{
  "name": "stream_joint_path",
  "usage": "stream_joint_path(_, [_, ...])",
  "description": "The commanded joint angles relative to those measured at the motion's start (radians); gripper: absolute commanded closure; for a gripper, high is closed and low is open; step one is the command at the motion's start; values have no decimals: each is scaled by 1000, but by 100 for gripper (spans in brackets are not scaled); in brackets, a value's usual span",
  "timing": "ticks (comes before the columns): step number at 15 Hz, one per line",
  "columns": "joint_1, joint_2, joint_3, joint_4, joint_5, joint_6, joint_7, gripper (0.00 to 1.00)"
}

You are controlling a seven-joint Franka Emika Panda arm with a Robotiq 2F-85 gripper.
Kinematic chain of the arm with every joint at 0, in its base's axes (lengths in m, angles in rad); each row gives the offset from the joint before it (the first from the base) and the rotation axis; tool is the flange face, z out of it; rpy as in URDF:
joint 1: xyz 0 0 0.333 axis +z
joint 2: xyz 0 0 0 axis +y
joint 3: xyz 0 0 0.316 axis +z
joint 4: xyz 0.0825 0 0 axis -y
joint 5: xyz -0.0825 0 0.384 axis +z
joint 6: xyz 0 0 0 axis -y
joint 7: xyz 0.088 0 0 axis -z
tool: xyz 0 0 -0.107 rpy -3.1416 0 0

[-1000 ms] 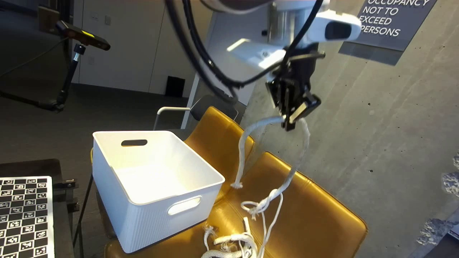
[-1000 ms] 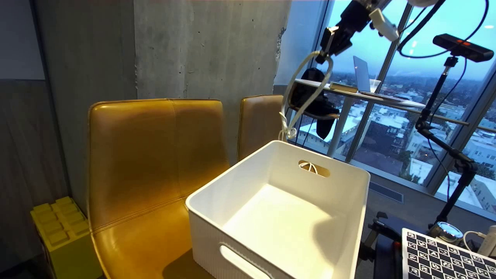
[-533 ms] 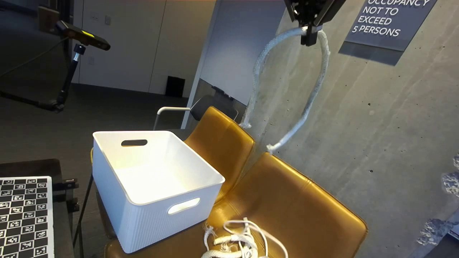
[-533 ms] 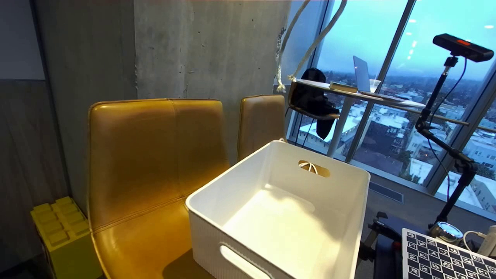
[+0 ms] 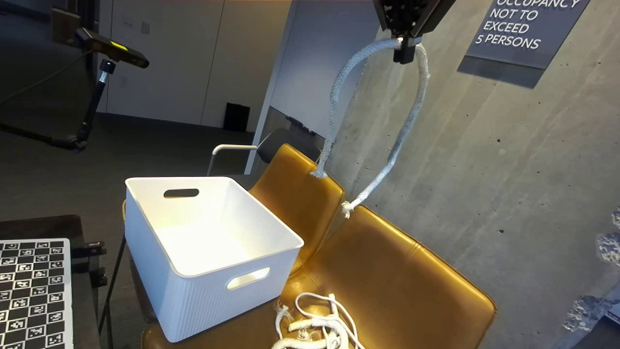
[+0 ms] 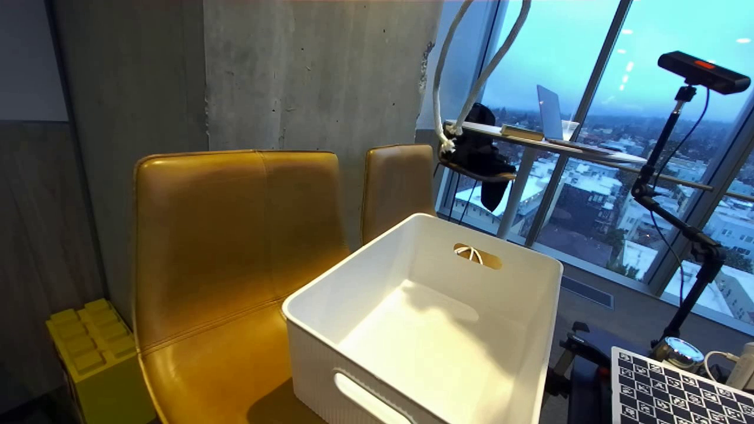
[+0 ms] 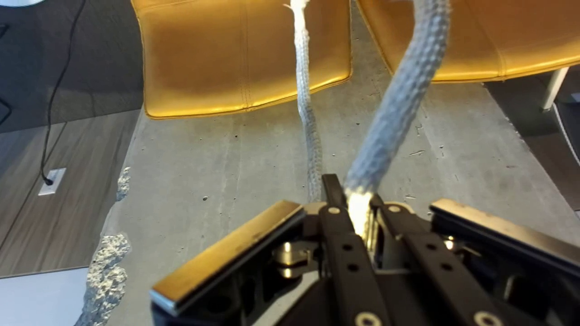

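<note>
My gripper (image 5: pixel 406 52) hangs high at the top of an exterior view, shut on a thick pale braided rope (image 5: pixel 334 97). The rope drapes from the fingertips in two strands, with frayed ends dangling over the tan chair backs. In the wrist view the dark fingers (image 7: pixel 340 217) pinch it, and one strand of the rope (image 7: pixel 385 131) runs up and away from them. Only the lower strands of the rope (image 6: pixel 439 88) show in an exterior view; the gripper is out of frame there. Below, a loose pile of white rope (image 5: pixel 312 322) lies on the chair seat.
A white ribbed bin (image 5: pixel 208 310) stands on tan leather chairs (image 5: pixel 397 261), its inside bare in both exterior views. A concrete wall (image 5: pixel 484 194) is behind. A checkered board (image 6: pixel 677 388) and a camera stand (image 6: pixel 665 129) are at one side.
My gripper has risen, and the rope has come free of the thin cord, which dropped onto the pile. Over the last half second it shifted slightly left in an exterior view, the rope swinging.
</note>
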Motion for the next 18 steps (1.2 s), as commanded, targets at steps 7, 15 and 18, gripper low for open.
stream_joint_path(7, [127,-238,91,-383,-54,10,53,97])
stream_joint_path(15, [156,-256,120,-596,-59,77,77,97])
stream_joint_path(18, [156,-254,119,-655,-61,134,69,63])
